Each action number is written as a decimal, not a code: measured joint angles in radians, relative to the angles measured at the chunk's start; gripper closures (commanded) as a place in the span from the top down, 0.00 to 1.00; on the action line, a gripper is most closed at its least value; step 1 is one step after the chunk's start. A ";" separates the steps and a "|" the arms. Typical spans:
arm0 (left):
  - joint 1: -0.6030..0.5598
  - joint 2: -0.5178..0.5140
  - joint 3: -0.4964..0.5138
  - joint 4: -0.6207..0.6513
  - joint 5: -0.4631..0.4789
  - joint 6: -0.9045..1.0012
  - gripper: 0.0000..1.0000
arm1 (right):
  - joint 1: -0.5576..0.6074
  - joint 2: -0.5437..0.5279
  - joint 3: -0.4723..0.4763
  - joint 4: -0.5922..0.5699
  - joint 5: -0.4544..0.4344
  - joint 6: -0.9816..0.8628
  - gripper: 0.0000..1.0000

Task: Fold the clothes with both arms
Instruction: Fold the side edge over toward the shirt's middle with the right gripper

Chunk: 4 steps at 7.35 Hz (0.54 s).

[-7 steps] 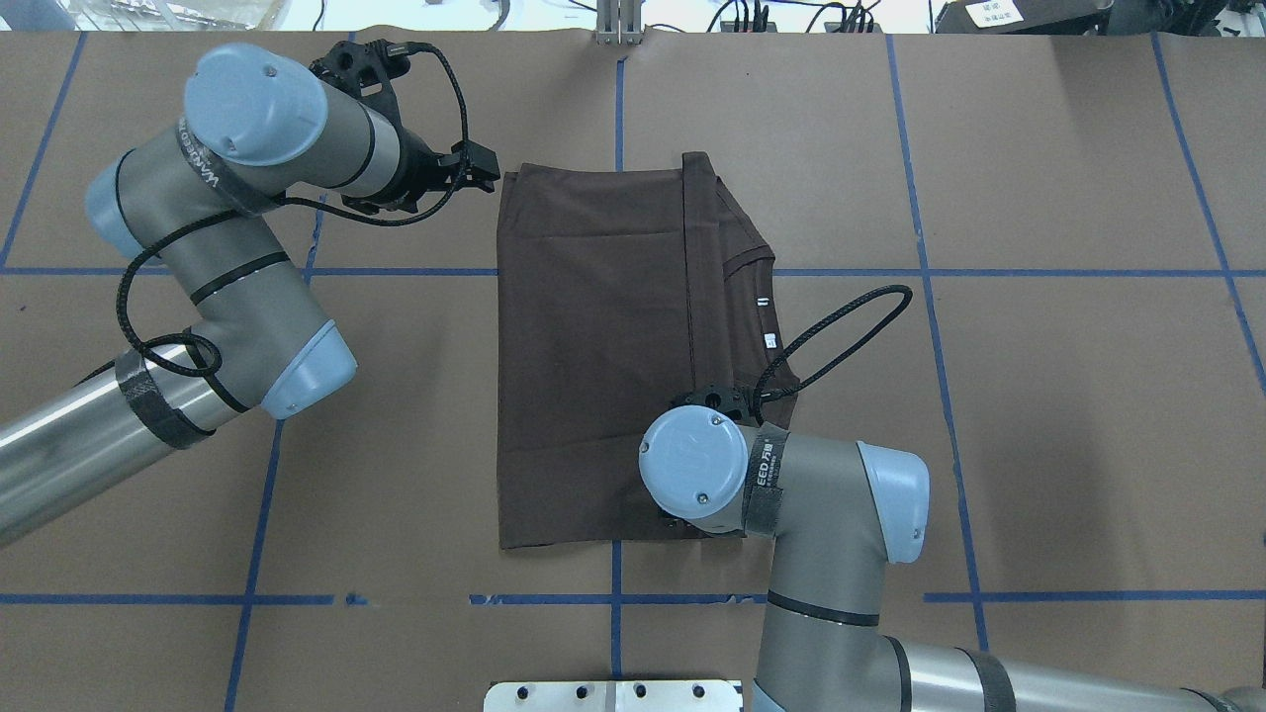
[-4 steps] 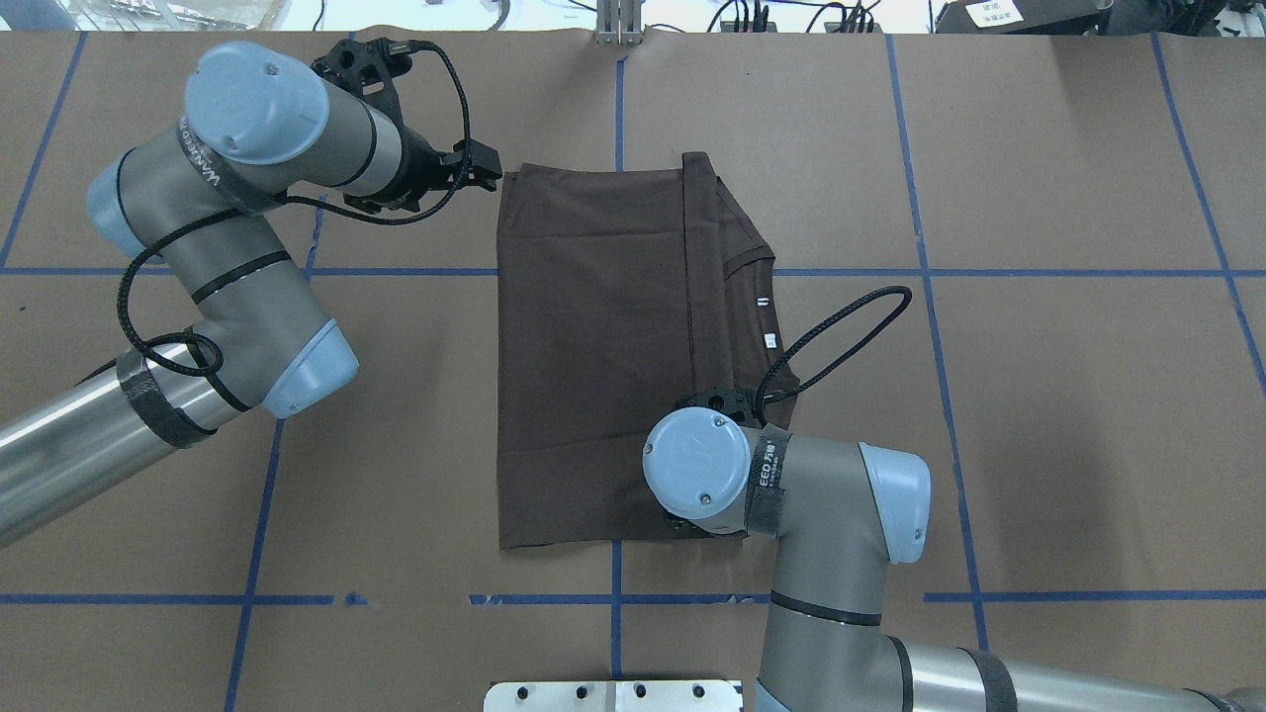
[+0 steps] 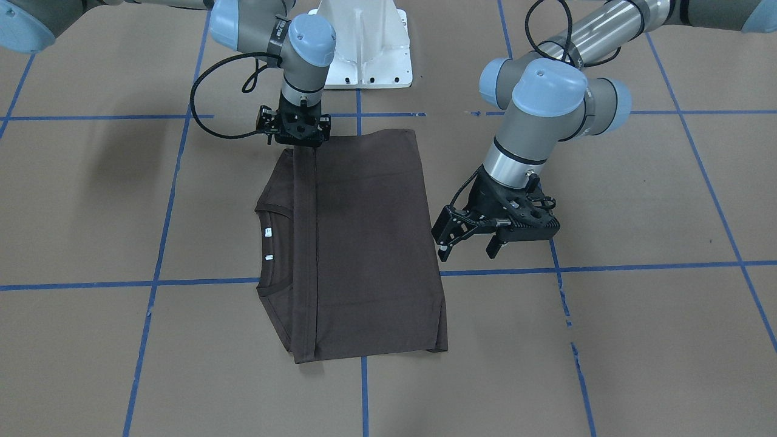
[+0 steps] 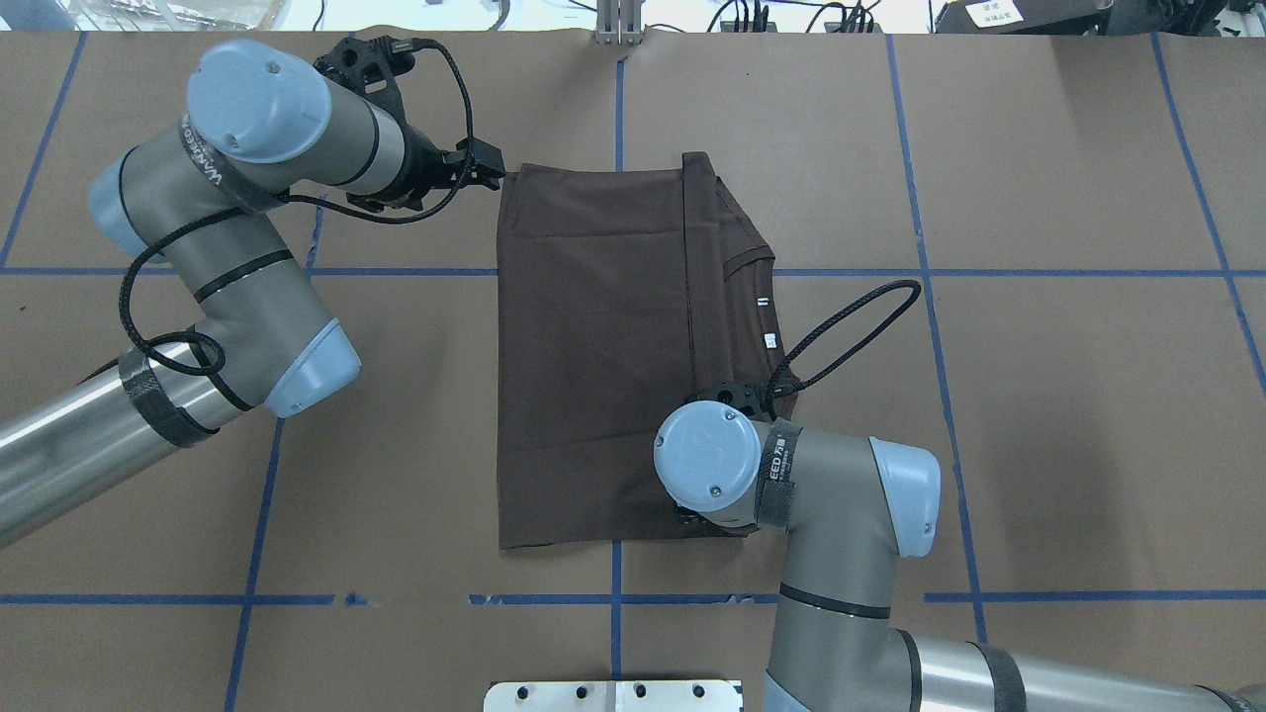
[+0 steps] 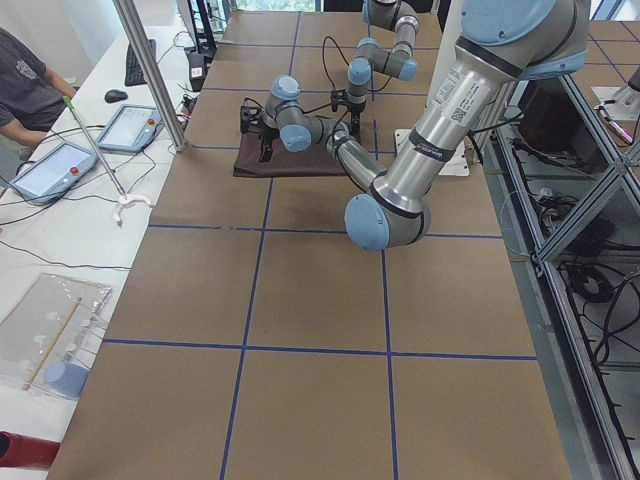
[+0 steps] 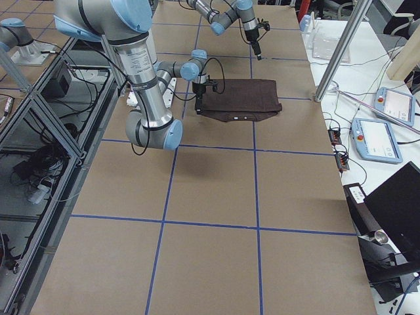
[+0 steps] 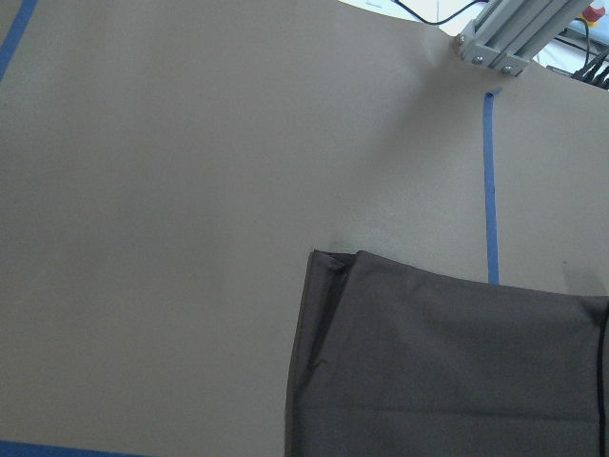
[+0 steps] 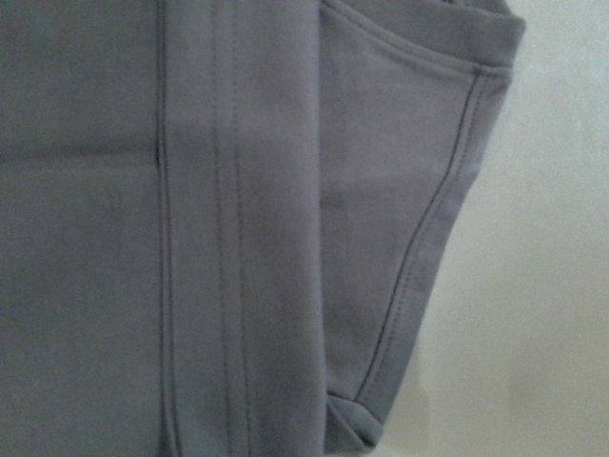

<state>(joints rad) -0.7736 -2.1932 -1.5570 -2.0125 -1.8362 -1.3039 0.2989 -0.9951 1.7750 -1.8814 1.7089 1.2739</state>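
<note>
- Lying flat near the middle of the table (image 4: 1039, 415), the dark brown T-shirt (image 4: 593, 346) is folded into a tall rectangle.
- One side panel is turned over onto the body, so a straight fold edge runs the length of the shirt.
- The ribbed collar (image 3: 270, 210) and two small white neck labels (image 3: 268, 231) show beside that fold, on the robot's right side of the shirt.
- The shoulders and collar stick out a little past the rectangle on the same side.
- The table is covered in brown paper crossed by blue tape lines (image 4: 989, 272), and the shirt lies across two of them.
- The left arm (image 4: 227, 287) reaches toward the shirt's far left corner.
- The left gripper (image 3: 468, 243) hangs above the table just off that corner, its fingers (image 3: 445, 240) spread apart with nothing between them.
- The left wrist camera looks down on that corner (image 7: 328, 259) from some height, with bare paper all around it.
- The right arm (image 4: 841, 534) bends over the shirt's near right corner, next to the white base (image 3: 364, 54).
- The right gripper (image 3: 296, 135) points straight down at the near end of the fold edge.
- Its fingertips are parted, not closed on the cloth.
- The right wrist camera is filled by cloth (image 8: 238, 238) at close range: stitched seams and the curved collar band.
</note>
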 measured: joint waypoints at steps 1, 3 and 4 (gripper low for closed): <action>0.000 0.000 0.000 0.000 0.000 -0.001 1.00 | 0.007 -0.007 0.007 0.000 0.000 -0.008 1.00; 0.001 0.000 0.000 0.000 0.000 -0.003 1.00 | 0.021 -0.038 0.048 0.001 0.011 -0.012 1.00; 0.002 0.000 0.000 0.000 0.000 -0.003 1.00 | 0.022 -0.053 0.062 0.001 0.014 -0.013 1.00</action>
<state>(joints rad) -0.7719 -2.1936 -1.5570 -2.0126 -1.8362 -1.3072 0.3213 -1.0483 1.8370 -1.8807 1.7228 1.2611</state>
